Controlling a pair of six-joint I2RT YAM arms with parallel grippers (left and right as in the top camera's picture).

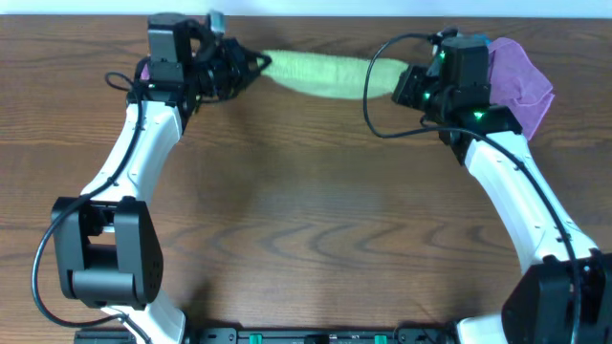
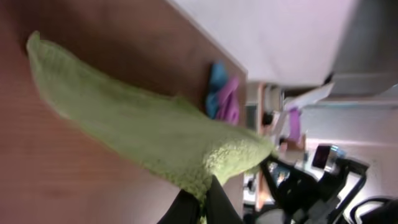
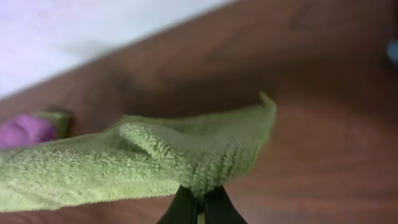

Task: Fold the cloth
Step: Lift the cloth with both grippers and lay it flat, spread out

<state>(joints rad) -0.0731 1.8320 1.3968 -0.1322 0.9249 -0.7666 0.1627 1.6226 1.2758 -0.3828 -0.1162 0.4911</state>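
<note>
Counter [image 1: 306, 220]: brown wood grain, pale wall behind.
Cloth [image 1: 325, 73]: green, stretched into a long strip near the far edge.
Left gripper [image 2: 198, 210]: pinching one end.
Right gripper [image 3: 199, 210]: pinching the other end.
Nearby: purple cloth [image 1: 524, 81] beside the right arm.

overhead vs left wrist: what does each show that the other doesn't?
Overhead only: most of both arms, seen from above with the cloth stretched between them. Left wrist only: the left hand close up, pinching its edge, plus the room beyond the table edge. Both: the green cloth held over the wooden table.
</note>
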